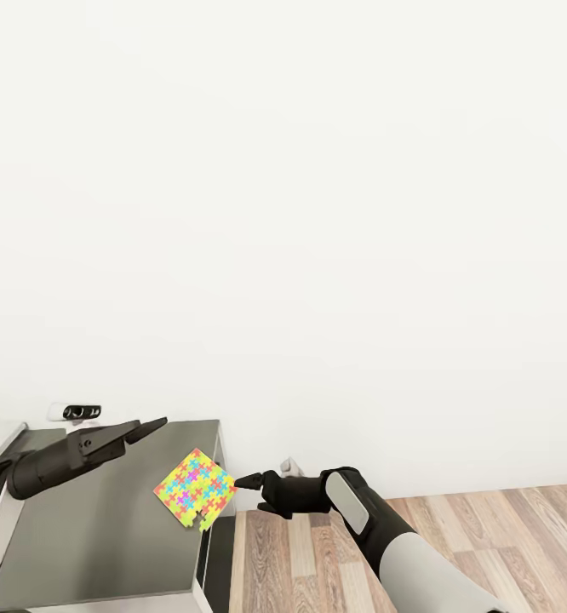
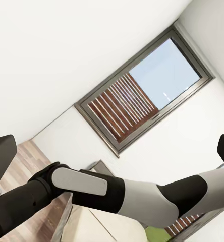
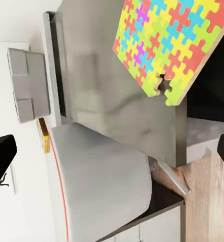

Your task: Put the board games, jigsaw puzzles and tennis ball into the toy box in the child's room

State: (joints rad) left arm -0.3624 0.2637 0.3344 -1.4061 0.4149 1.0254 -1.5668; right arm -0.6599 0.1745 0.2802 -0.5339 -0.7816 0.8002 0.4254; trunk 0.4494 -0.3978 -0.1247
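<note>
Puzzle: multicoloured flat square jigsaw sheet (image 1: pixel 194 490) lies at the dark grey desk top's (image 1: pixel 105 528) right edge, overhanging slightly. Right gripper (image 1: pixel 248 483), fingers spread, sits just right of it; left gripper (image 1: pixel 147 426), also spread, hovers farther.

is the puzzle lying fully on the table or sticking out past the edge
Sticking out. The jigsaw puzzle lies flat on the dark table, but one corner overhangs the edge nearest the right claw, which is not touching it.

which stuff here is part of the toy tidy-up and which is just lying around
Part of the job:
- thin multicoloured jigsaw puzzle sheet, overhanging the desk's edge
- dark grey desk top
- right gripper, beside the puzzle, not touching it

Just lying about:
- brown-slatted window
</note>
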